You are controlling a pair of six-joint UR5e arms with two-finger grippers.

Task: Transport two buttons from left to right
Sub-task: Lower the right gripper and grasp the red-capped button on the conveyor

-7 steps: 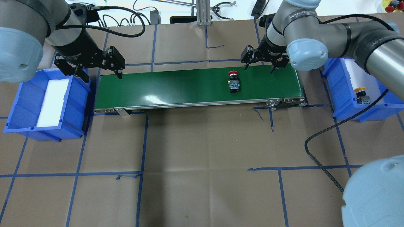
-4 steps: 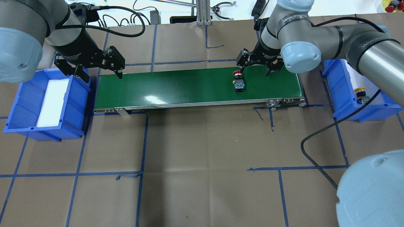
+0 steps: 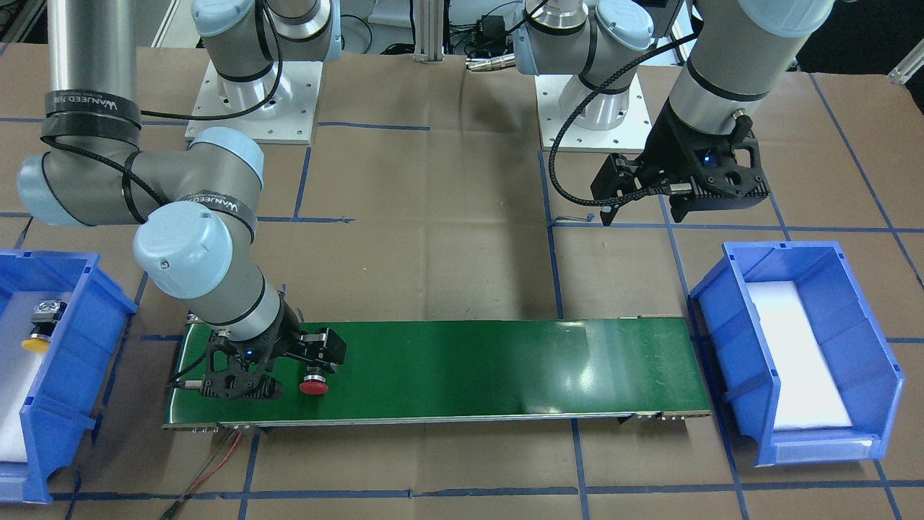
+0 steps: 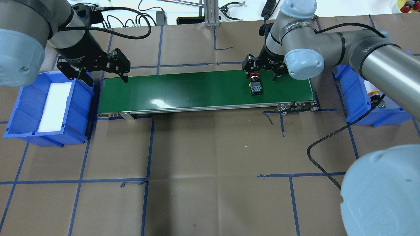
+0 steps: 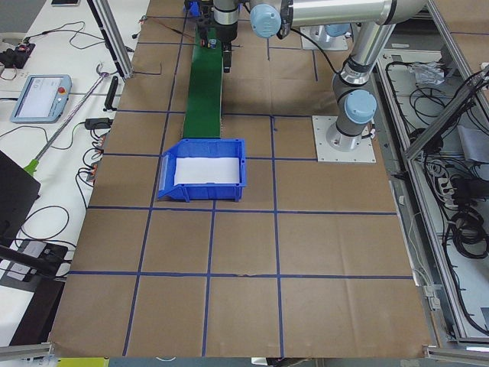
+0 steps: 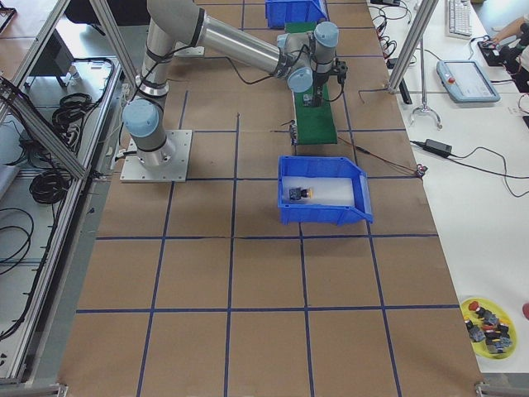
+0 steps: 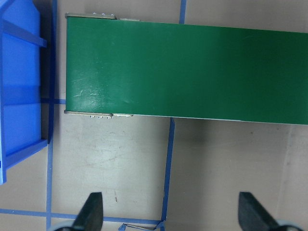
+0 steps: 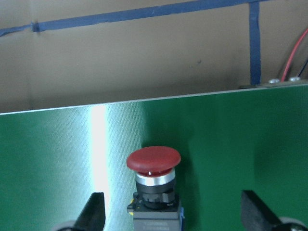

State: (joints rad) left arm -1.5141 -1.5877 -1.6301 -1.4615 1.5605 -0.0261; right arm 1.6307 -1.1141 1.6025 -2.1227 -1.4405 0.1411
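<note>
The red-capped button (image 4: 255, 86) lies on the green conveyor belt (image 4: 197, 88) near its right end, cap toward the far side. My right gripper (image 4: 259, 73) hangs open over it, and the right wrist view shows the button (image 8: 154, 178) between the two fingers, touching neither. The front-facing view shows the same red button (image 3: 314, 386) beside the right gripper (image 3: 289, 375). A yellow-capped button (image 4: 375, 95) lies in the right blue bin (image 4: 352, 95), partly behind the arm. My left gripper (image 4: 105, 79) is open and holds nothing above the belt's left end.
The left blue bin (image 4: 19, 108) holds only a white foam liner. A black cable (image 4: 328, 141) loops over the table from the right arm. Cables and an aluminium post (image 4: 210, 13) line the far edge. A yellow plate of spare parts (image 6: 488, 318) sits at a corner.
The red button has ridden rightward along the belt. My right gripper has swung left and come down around it. The left arm has not moved.
</note>
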